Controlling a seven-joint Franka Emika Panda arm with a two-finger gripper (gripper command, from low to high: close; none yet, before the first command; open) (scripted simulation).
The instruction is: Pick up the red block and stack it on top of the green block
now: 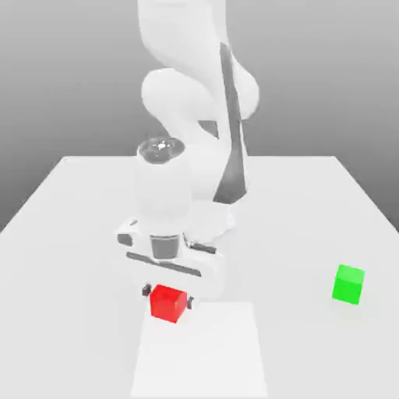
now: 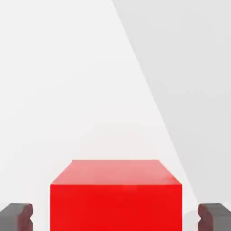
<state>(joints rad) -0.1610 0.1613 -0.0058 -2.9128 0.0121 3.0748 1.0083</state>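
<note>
The red block [image 1: 168, 302] sits between the fingertips of my gripper [image 1: 168, 296], near the table's front in the exterior view. The gripper points straight down and is open around the cube, with a dark finger [image 1: 146, 291] showing at each side of it. In the hand view the red block [image 2: 116, 196] lies between the two grey pads [image 2: 18, 215], and the gripper [image 2: 116, 217] is centred on it. The cube rests on the table. The green block [image 1: 347, 284] stands alone on the table, well off toward the exterior view's right.
The white table [image 1: 78, 203] spreads wide around both cubes. A paler rectangular patch [image 1: 199, 351] lies on it just in front of the red cube. The arm's white body [image 1: 195, 86] rises behind the gripper at the table's back.
</note>
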